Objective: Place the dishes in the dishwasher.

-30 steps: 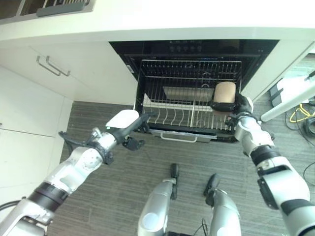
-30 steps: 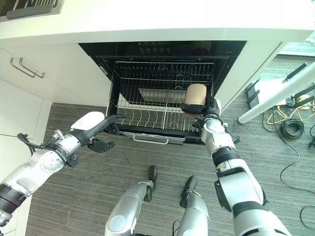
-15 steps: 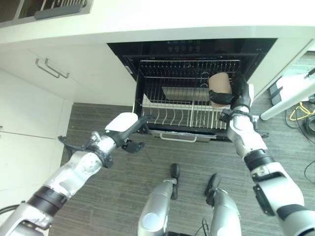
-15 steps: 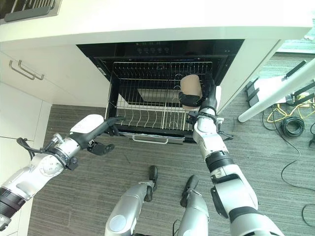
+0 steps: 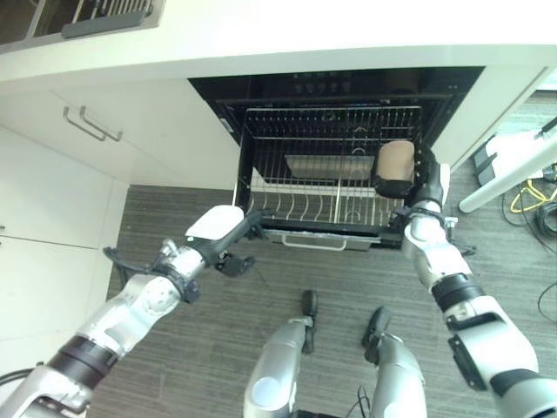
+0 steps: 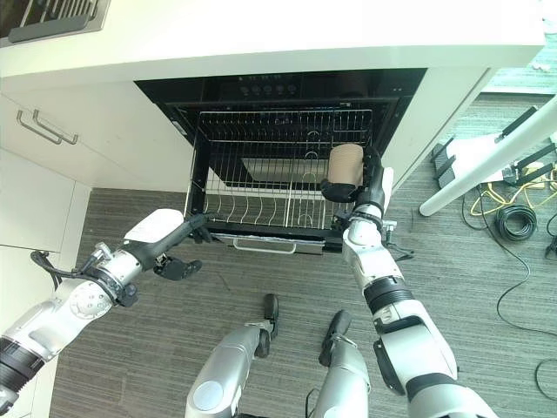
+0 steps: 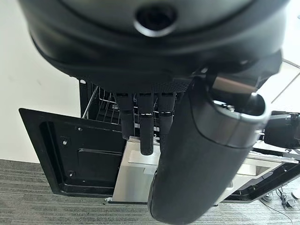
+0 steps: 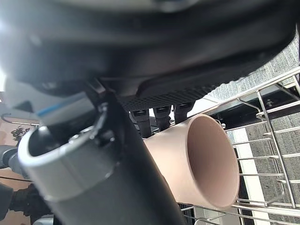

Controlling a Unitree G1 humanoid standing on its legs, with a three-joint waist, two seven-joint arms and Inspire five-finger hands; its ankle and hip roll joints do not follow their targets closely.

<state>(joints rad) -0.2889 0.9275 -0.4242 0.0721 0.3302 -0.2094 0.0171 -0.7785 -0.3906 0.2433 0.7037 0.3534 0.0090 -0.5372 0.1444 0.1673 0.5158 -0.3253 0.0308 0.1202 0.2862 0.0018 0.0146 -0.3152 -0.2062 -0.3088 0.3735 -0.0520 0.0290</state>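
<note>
The dishwasher stands open under the counter with its wire rack (image 5: 322, 196) pulled out over the floor. My right hand (image 5: 424, 178) is shut on a tan cup (image 5: 396, 161), which lies on its side above the rack's right end. In the right wrist view the cup (image 8: 197, 159) has its mouth turned away from my palm, with the rack's wires just past it. My left hand (image 5: 218, 237) is at the rack's front left corner. Its fingers (image 7: 146, 126) are straight and point at the rack's front edge, and nothing is in the hand.
White cabinet doors with bar handles (image 5: 87, 122) stand to the left of the dishwasher, and the white counter (image 5: 305, 35) runs above it. At the right are a white table leg (image 5: 509, 178) and cables (image 5: 531, 200) on the grey floor.
My right hand swung the cup up and left, then back right and a little lower over the rack's right end. My left hand shifted slightly by the rack's front corner.
</note>
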